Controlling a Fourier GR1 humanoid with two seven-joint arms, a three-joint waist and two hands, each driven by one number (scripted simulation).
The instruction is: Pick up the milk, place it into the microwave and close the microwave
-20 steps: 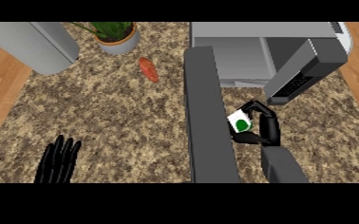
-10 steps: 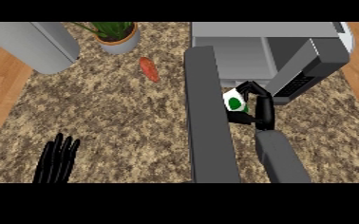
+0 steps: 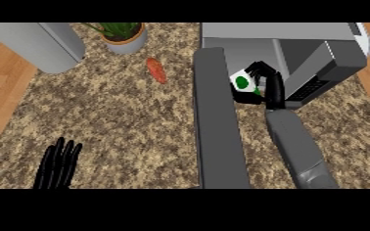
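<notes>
Since the earlier frames the right hand (image 3: 266,80) had travelled up and away from the counter's near edge, carrying the small white milk carton with a green mark (image 3: 242,81) towards the open front of the grey microwave (image 3: 303,49). A second before, hand and carton sat lower, beside the swung-out grey microwave door (image 3: 215,122); in this frame they hung just at the mouth of the cavity, between that door and the dark control panel (image 3: 318,85). The black fingers were curled round the carton, thumb and fingers closing on it from the right. The left hand (image 3: 57,164) had not shifted: it rested at the lower left with its fingers straight and spread, holding nothing.

Most of the carton was covered by the fingers, so only its white face and green mark showed. Whether it touched the microwave floor could not be told. The microwave's right side ran out of view.

The counter (image 3: 123,112) was a speckled brown and beige stone top, with a strip of wooden floor (image 3: 13,88) along its left. A tall grey cylindrical canister (image 3: 43,44) stood at the upper left, a green plant in a grey pot (image 3: 123,36) beside it, and an orange carrot (image 3: 156,70) lay just below the pot, well apart from the milk.
</notes>
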